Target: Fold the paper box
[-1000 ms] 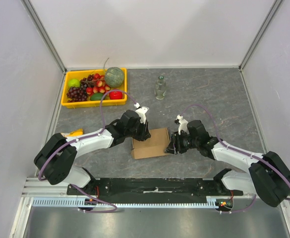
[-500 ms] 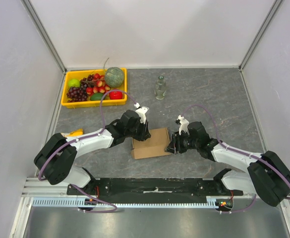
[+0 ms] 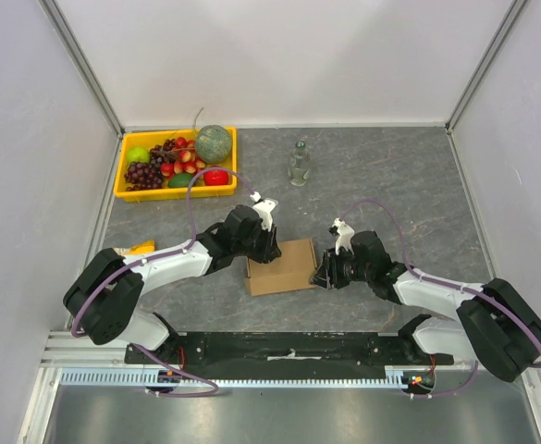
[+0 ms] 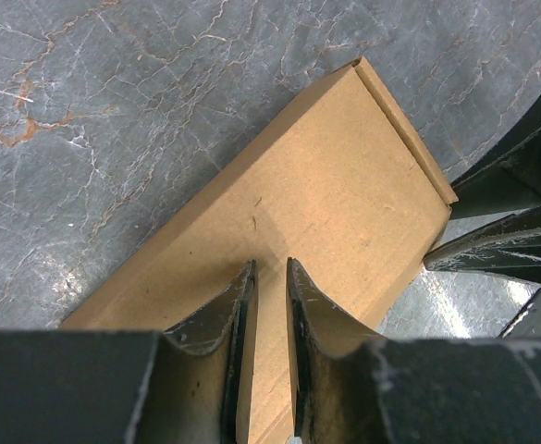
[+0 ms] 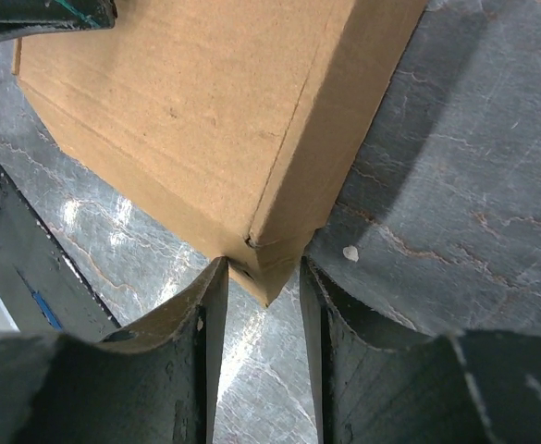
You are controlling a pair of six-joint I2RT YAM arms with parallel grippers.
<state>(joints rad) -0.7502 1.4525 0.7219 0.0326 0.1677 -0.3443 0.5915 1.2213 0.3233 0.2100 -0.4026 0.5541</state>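
Note:
The paper box (image 3: pixel 282 266) is a flat brown cardboard mailer, its lid down but its front flap not yet tucked in, lying between the two arms. My left gripper (image 3: pixel 263 252) is at its far left corner. In the left wrist view the fingertips (image 4: pixel 244 277) lie over the lid (image 4: pixel 325 194), a narrow gap apart, with nothing pinched that I can see. My right gripper (image 3: pixel 323 275) is at the box's right side. Its open jaws (image 5: pixel 263 261) straddle the near right corner of the box (image 5: pixel 205 102), and the left finger (image 5: pixel 210 287) touches the corner's side.
A yellow tray (image 3: pixel 118 185) of fruit sits at the far left. A small clear bottle (image 3: pixel 298 164) stands behind the box. A yellow object (image 3: pixel 141 247) lies by the left arm. The right gripper's dark fingers (image 4: pixel 510 250) show past the box's end.
The right gripper's jaws have narrowed around the box corner, and that arm has shifted slightly toward the near edge. The left gripper has stayed put.

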